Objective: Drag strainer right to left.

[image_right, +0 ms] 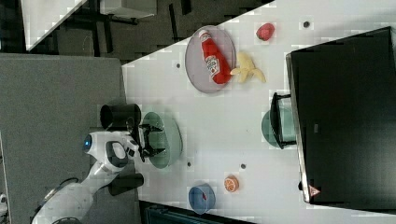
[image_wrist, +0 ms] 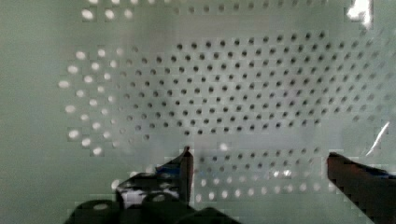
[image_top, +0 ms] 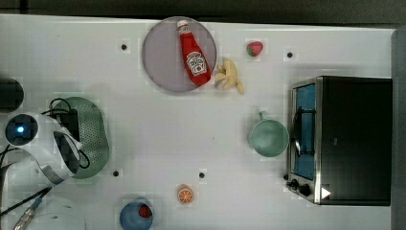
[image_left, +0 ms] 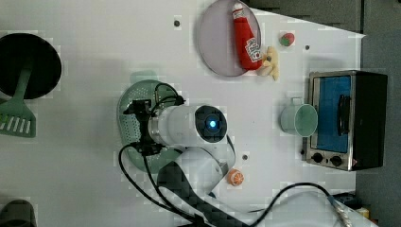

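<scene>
Strainer (image_top: 93, 136), the pale mint-green oval basket, lies near the bench's (image_top: 158, 134) edge at the top view's left, its long axis running between the top view's top and bottom, open side up; the arm covers its left half, and the green mug (image_top: 268, 137) stands well apart beside the toaster oven (image_top: 342, 140) at the bench's opposite edge. In the left view the gripper (image_left: 142, 126) hangs over the strainer (image_left: 128, 109), whose long axis again runs top to bottom, with the ketchup bottle (image_left: 246, 35) lying on the plate (image_left: 213, 42) toward the far edge. The right view shows the gripper (image_right: 148, 138) with its dark fingers spread, inside the strainer (image_right: 167, 140). From the wrist view the perforated floor of the strainer (image_wrist: 233, 102) sits close below, and the two fingertips (image_wrist: 187, 163) stand clearly apart, gripping nothing.
</scene>
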Tool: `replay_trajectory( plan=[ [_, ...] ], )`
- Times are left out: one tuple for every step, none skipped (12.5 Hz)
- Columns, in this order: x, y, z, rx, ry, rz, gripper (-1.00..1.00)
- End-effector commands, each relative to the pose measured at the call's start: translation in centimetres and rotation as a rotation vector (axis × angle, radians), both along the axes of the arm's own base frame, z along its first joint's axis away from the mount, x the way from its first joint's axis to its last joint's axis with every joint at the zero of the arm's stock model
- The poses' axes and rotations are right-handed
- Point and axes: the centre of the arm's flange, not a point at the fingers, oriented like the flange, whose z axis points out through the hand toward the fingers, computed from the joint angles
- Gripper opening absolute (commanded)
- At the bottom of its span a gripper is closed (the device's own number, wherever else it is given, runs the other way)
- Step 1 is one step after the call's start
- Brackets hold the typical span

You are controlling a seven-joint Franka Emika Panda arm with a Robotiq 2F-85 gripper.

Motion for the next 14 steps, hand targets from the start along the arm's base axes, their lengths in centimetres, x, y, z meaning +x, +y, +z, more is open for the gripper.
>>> replay_trajectory(
  plan=[
    [5.0, -4.6, 7.5, -0.006, -0.107, 0.079, 1.0],
    [6.2, -6.6, 10.3, -0.015, -0.121, 0.114, 1.0],
    [7.6, -8.8, 13.5, -0.022, -0.138, 0.153, 1.0],
    [8.7, -11.5, 16.9, -0.027, -0.153, 0.202, 1.0],
    [9.8, -14.8, 20.3, -0.032, -0.166, 0.248, 1.0],
    [10.5, -18.5, 23.6, -0.036, -0.17, 0.302, 1.0],
    [11.0, -22.5, 26.6, -0.04, -0.177, 0.345, 1.0],
    [11.2, -26.6, 29.4, -0.039, -0.184, 0.372, 1.0],
    [11.1, -31.0, 31.9, -0.037, -0.185, 0.387, 1.0],
    [10.6, -35.6, 33.9, -0.039, -0.177, 0.405, 1.0],
    [9.8, -40.0, 35.6, -0.045, -0.168, 0.437, 1.0],
    [8.9, -44.1, 37.0, -0.055, -0.163, 0.476, 1.0],
    [7.9, -47.4, 38.0, -0.068, -0.16, 0.516, 1.0],
    [7.1, -49.8, 38.9, -0.072, -0.163, 0.545, 1.0]
  ],
)
